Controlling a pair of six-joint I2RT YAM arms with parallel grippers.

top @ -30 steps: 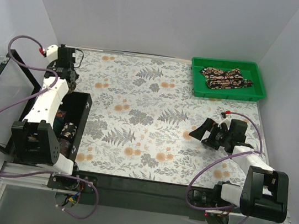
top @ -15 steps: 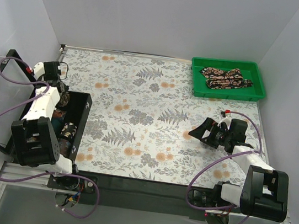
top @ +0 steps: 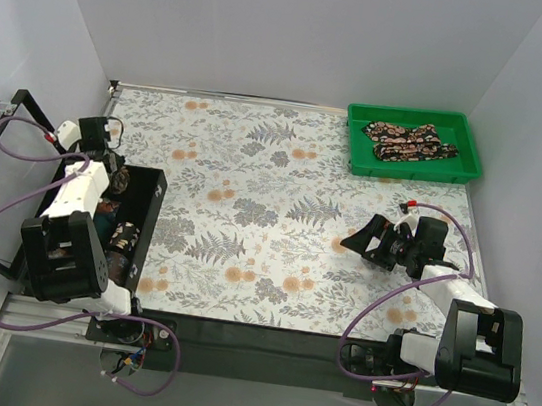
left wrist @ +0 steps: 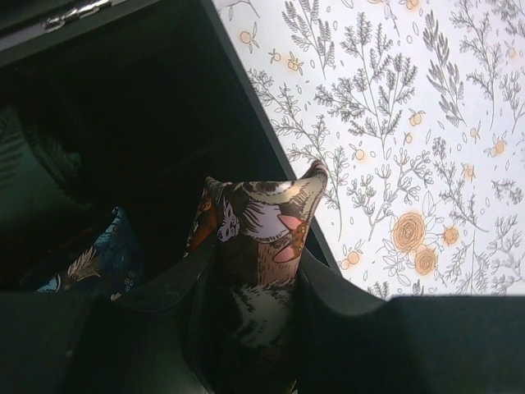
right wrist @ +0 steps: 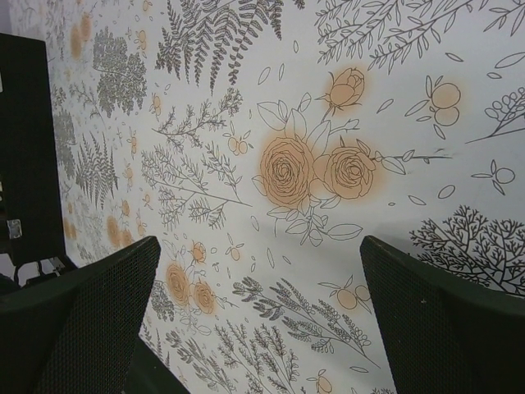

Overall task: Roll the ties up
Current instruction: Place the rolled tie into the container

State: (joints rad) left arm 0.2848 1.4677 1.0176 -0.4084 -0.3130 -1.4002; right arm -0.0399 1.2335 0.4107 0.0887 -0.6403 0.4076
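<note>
White walls close in a table under a fern-print cloth (top: 253,190). At its far right corner a green tray (top: 469,172) holds loose ties (top: 409,142). A black box (top: 152,209) sits along the left edge. At the box's far end the left gripper (left wrist: 253,271) is clamped on a rolled tie (left wrist: 262,213). The right gripper (top: 368,239) hovers near the right edge, jaws wide apart, only cloth showing between them.

The tie (left wrist: 261,246) is soft printed cloth (faint sheen); tray (top: 406,112) probably glossy plastic; tablecloth (top: 250,210) matt.
</note>
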